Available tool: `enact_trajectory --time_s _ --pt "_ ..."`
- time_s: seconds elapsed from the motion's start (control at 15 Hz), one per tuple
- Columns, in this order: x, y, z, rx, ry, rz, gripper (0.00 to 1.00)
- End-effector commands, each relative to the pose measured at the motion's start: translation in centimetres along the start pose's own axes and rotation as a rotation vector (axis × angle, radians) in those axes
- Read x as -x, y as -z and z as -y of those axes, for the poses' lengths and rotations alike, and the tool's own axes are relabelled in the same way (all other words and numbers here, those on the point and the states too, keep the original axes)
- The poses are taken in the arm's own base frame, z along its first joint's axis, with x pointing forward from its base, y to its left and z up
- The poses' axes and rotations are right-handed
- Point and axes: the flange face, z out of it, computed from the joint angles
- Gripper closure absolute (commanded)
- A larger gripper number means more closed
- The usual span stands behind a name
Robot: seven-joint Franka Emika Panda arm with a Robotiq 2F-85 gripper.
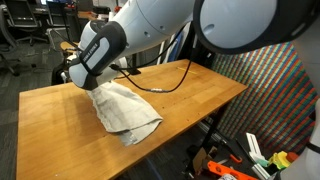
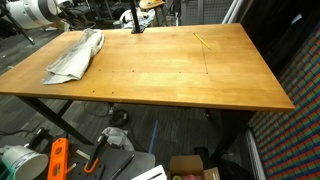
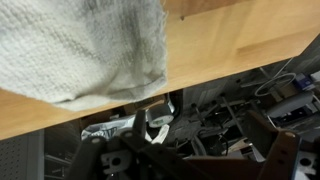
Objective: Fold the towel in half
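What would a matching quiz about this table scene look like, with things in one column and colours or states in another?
Things:
1 towel
2 table
3 cable
4 thin stick

Colours or states:
A black, trailing over the tabletop
B yellow, lying alone
C off-white, crumpled by an edge
D brown wood

Pairs: 1-C; 2-D; 3-A; 4-B

We are seeing an arm [image 1: 150, 30] of smooth white shells with a black band [image 1: 97, 50] at one joint. Its gripper [image 3: 152, 122] is looking dark, a black cable [image 1: 172, 84] running alongside.
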Motion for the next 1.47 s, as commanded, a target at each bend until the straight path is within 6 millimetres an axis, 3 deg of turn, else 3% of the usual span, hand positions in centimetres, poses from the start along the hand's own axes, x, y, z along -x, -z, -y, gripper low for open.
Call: enact_trajectory --time_s 0.0,0.33,0.6,1.07,1.27,1.4 --pt "-1.3 0.2 1.0 0.050 0.008 -0.075 0.00" --pt "-0.4 1.1 -1.7 0.241 0.030 0.148 0.00" --pt "-1.2 2.5 -3.5 0.271 0.047 0.400 0.00" --pt "-2.2 5.3 -8.7 0.312 0.114 0.835 0.00" --pt "-1.6 5.0 -10.5 0.256 0.166 0.989 0.00" --pt "-1.5 4.3 -11.0 0.247 0.165 0.981 0.00"
